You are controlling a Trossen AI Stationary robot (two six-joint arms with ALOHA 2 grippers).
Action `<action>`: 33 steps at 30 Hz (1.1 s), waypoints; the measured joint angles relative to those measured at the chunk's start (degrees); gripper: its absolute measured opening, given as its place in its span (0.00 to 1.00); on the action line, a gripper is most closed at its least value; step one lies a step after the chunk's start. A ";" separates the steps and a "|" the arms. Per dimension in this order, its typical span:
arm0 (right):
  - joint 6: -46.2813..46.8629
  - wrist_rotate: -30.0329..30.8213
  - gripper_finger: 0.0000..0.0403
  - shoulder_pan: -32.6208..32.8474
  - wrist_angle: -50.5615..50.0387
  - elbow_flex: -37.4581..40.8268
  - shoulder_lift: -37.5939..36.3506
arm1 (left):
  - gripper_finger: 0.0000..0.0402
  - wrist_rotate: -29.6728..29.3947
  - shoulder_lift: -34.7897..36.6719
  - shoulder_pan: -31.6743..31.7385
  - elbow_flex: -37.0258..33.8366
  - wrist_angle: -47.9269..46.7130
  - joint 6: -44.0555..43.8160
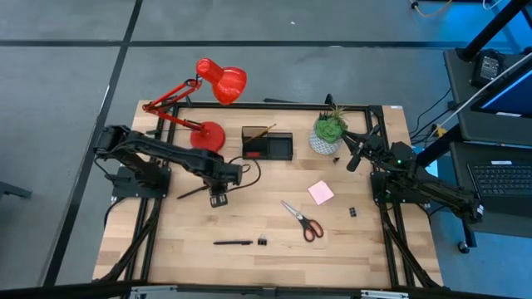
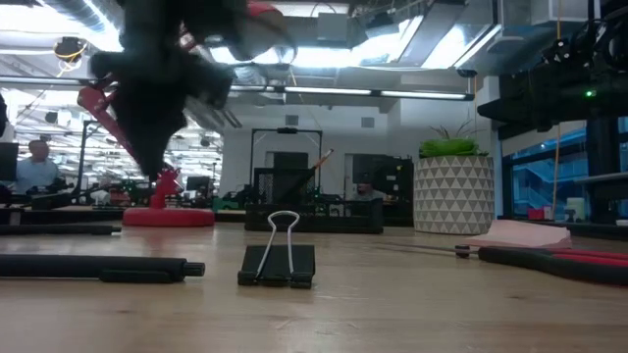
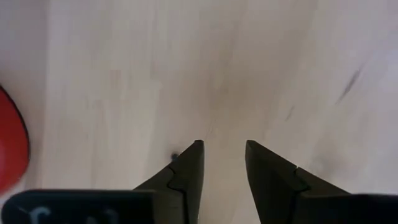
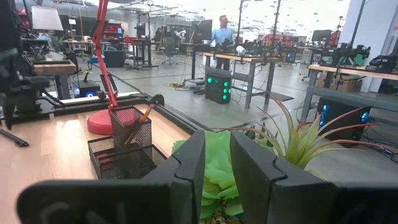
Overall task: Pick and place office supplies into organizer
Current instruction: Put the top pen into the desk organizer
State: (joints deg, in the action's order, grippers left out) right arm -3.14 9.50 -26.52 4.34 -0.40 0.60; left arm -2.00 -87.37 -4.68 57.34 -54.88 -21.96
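Our left tool (image 1: 219, 199) over bare bench (image 1: 274, 249)
Fingers slightly apart, holding nothing; organizer (image 1: 267, 144) at its 2 o'clock. Right tool (image 1: 352, 159) narrow, empty.

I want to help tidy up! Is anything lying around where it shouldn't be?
Yes. The scissors, pink sticky-note pad, a black pen and two small black clips lie loose on the table, outside the organizer. Nothing looks spilled or broken.

The pale wooden counter (image 1: 249, 220) carries a red desk lamp (image 1: 208, 135), a black organizer (image 1: 267, 144) and a potted plant (image 1: 328, 133) along its far side. Nearer lie red-handled scissors (image 1: 302, 220), a pink sticky-note pad (image 1: 321, 193), a black pen (image 1: 233, 243) and a binder clip (image 1: 262, 242).
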 joint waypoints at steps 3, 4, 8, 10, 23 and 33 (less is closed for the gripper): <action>0.02 0.01 0.20 0.00 -0.02 0.00 0.02 | 0.29 0.00 0.00 -0.19 -2.94 -0.12 -1.28; 0.02 0.00 0.20 0.02 -0.02 0.00 0.02 | 0.29 0.00 0.00 -0.15 -3.87 -0.17 -2.07; 0.02 0.00 0.20 0.00 0.00 0.00 0.00 | 0.30 -0.01 0.00 -0.06 -7.05 -0.24 -3.70; 0.04 0.00 0.20 0.01 0.00 0.00 0.00 | 0.30 -0.02 0.00 -0.06 -8.27 -0.17 -4.08; 0.02 0.00 0.20 0.02 0.05 0.00 0.02 | 0.30 -2.02 0.00 0.00 -14.33 5.75 -5.98; -0.07 0.00 0.20 0.00 0.07 0.00 0.00 | 0.27 -2.05 0.00 4.50 -14.97 7.34 -5.80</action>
State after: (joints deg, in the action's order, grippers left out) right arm -3.20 9.50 -26.52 4.41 -0.40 0.60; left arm -4.05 -87.37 -0.18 42.37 -47.54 -27.76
